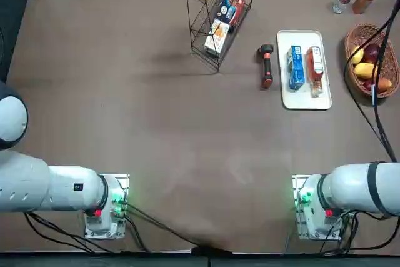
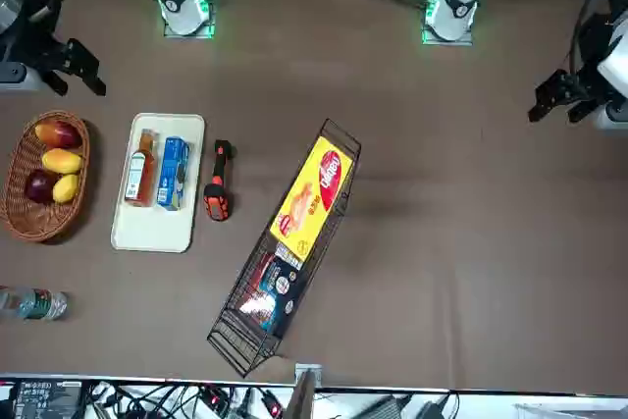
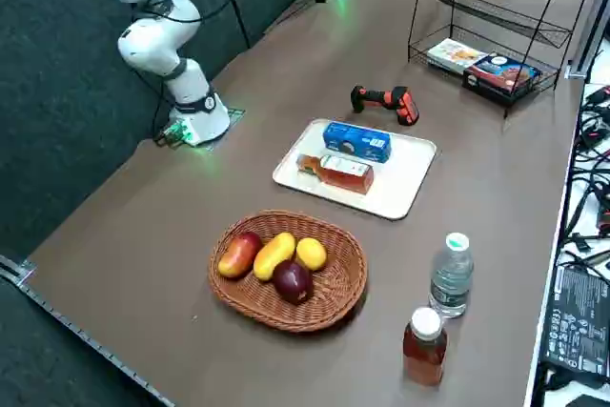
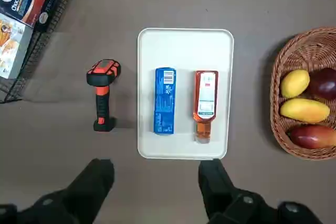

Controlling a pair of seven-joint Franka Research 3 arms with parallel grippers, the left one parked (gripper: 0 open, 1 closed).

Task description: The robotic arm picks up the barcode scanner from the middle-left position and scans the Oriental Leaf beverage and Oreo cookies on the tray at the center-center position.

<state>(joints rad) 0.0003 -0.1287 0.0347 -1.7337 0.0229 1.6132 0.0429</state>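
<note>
- The brownish surface (image 1: 206, 129) has a tangle of black cables (image 3: 591, 178) beyond its far edge, individual ends hard to separate.
- The right gripper (image 4: 156, 165) is raised over the surface, its fingers spread open; their rear parts are cut off in the wrist view.
- The barcode scanner (image 4: 103, 95), black and red-orange, lies on the surface just to the left of the white tray (image 4: 184, 148), apart from it.
- On the tray, the blue Oreo cookies (image 4: 165, 100) lie left of the amber Oriental Leaf beverage (image 4: 205, 103), not touching; the small print on both is too fine to read.
- Right of the tray, a wicker basket (image 3: 286, 316) holds fruit (image 3: 274, 256); black cables cross it in the top view, and the wrist view cuts off one side.
- A clear bottle (image 3: 452, 275) and another amber bottle (image 3: 425, 348) stand beyond the basket, only partly inside the wrist view.
- Left of the scanner, a black wire rack (image 2: 235, 331) holds boxes (image 2: 312, 198), partly hidden by its bars; its upper part is cut off in the right side view.
</note>
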